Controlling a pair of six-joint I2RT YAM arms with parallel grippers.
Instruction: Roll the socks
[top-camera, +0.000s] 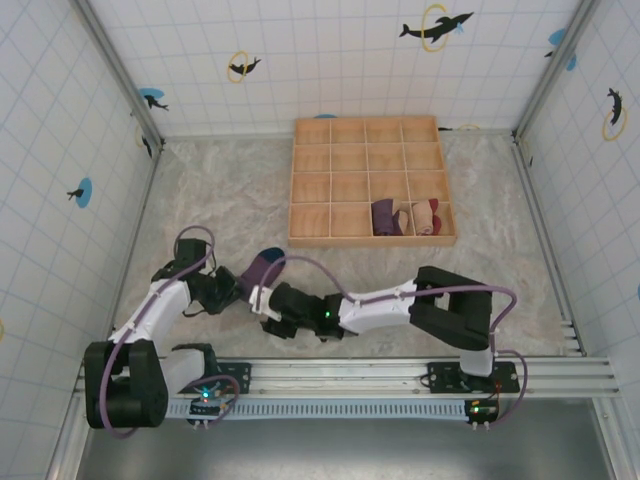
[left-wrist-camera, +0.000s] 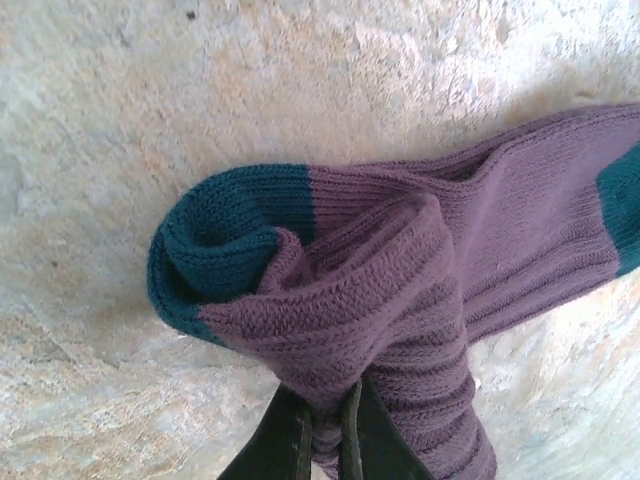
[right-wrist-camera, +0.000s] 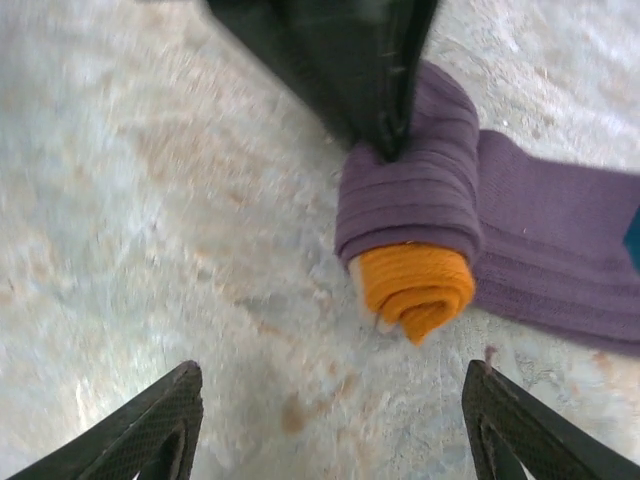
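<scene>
Two arms meet at the near left of the desk (top-camera: 210, 190). My left arm folds at the elbow and reaches right; the left gripper (left-wrist-camera: 325, 415) is pinched tight on the rolled end of the purple sock (left-wrist-camera: 400, 260), orange cuff coiled inside. My right arm stretches leftward along the near edge, the right gripper (right-wrist-camera: 330, 378) spread wide, clear of the roll. Bare desk lies beyond; the tray (top-camera: 296, 180) stands well apart.
</scene>
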